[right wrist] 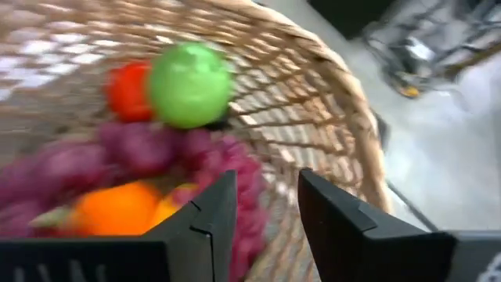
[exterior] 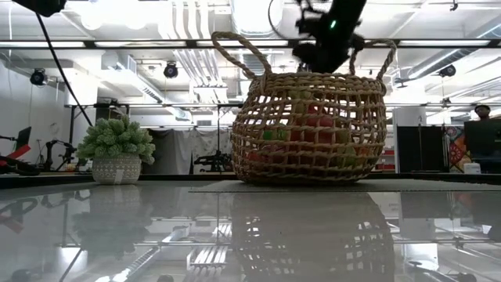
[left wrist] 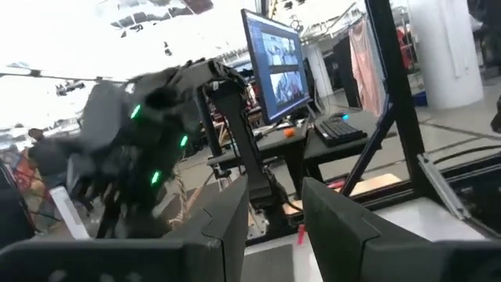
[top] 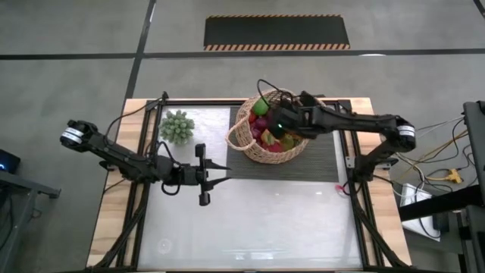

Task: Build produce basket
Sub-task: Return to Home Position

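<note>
The round tan wicker basket [top: 254, 148] stands on a dark mat at the table's far middle, and it also shows in the low view [exterior: 309, 129]. Inside lie a green apple [right wrist: 190, 84], a red tomato [right wrist: 127, 90], purple grapes [right wrist: 149, 153] and an orange [right wrist: 117, 207]. My right gripper [right wrist: 266, 211] is open and empty, hanging over the basket's mouth [top: 274, 130] and pointing down into it. My left gripper [top: 223, 171] is open and empty above the bare table, left of and nearer than the basket, pointing toward the table's right [left wrist: 274, 227].
A small green potted plant [top: 177, 126] stands at the table's far left, left of the basket. The dark mat [top: 318, 163] stretches right of the basket. Black frame rails [top: 144, 144] run along both table sides. The near half of the table is glossy white.
</note>
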You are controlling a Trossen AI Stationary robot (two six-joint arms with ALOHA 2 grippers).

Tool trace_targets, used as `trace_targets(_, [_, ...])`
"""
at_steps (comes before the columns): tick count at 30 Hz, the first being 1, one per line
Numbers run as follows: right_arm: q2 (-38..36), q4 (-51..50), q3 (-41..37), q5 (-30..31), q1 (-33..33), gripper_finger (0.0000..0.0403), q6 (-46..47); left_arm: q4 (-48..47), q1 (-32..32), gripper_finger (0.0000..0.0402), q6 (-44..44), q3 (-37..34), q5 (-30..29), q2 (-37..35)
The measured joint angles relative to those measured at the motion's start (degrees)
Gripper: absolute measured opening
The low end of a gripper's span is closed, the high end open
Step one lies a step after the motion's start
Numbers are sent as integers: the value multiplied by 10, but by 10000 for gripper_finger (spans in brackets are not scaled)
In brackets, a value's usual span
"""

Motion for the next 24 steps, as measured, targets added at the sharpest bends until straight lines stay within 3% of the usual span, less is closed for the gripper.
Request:
trace_targets(3, [-32, -17, -3, -18, 49, 121, 13, -31, -12, 105, -13, -5, -23, -14])
trace_targets(9, [-110, 23, -67, -18, 233, 105, -15, -263, -87, 105, -47, -8, -196, -118])
trace_targets(12, [-151, 108, -158, -18, 351, 98, -46, -350, -117, 105, -64, -30, -158, -173])
trace_targets(15, [-177, 286, -292, 18, 460, 91, -73, -349, -116, 105, -62, -89, -1, -209])
trace_targets(17, [-179, 464, -386, 68, 511, 86, -128, -257, -110, 105, -57, -140, 72, -216])
trace_targets(19, [-163, 662, -463, 108, 541, 80, -220, -139, -108, 105, -40, -181, 80, -221])
trace_targets(21, [-141, 872, -522, 105, 543, 73, -332, -61, -104, 105, 6, -216, 69, -231])
trace_targets(24, [-115, 1119, -580, 26, 516, 60, -459, 2, -81, 105, 63, -246, 51, -253])
